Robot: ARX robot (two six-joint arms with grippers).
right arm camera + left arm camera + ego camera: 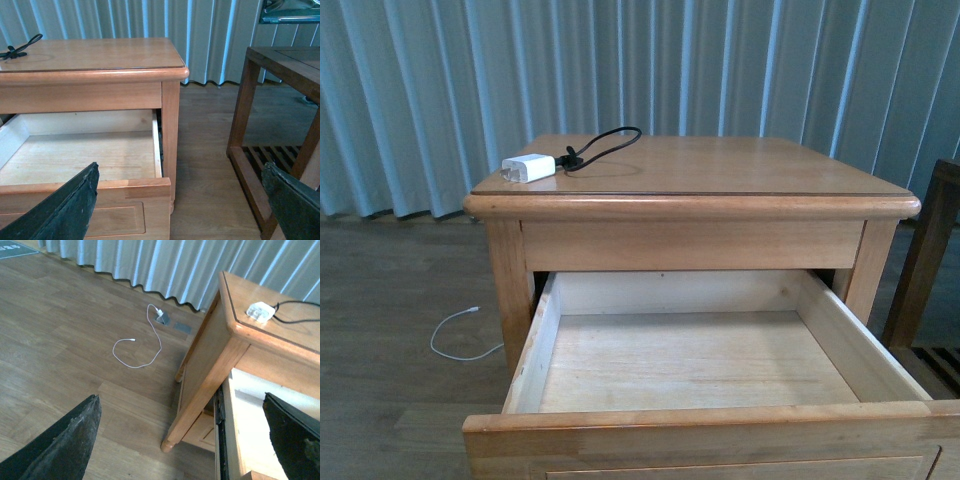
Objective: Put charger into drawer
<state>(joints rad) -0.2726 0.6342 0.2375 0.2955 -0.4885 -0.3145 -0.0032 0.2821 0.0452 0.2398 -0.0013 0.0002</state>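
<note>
Pre-grasp | charger [528,167] lies on the nightstand top [740,165], front-left corner | drawer [700,415] is pulled open to receive it | your left gripper [180,440] and right gripper [180,200] are spread wide, holding nothing | left looks nearer, so reach with it.

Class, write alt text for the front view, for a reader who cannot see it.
A light-wood table stands with its drawer pulled open and empty. A white charger with a looped black cable lies on the tabletop, near its left edge. Pleated curtains hang behind.
</note>
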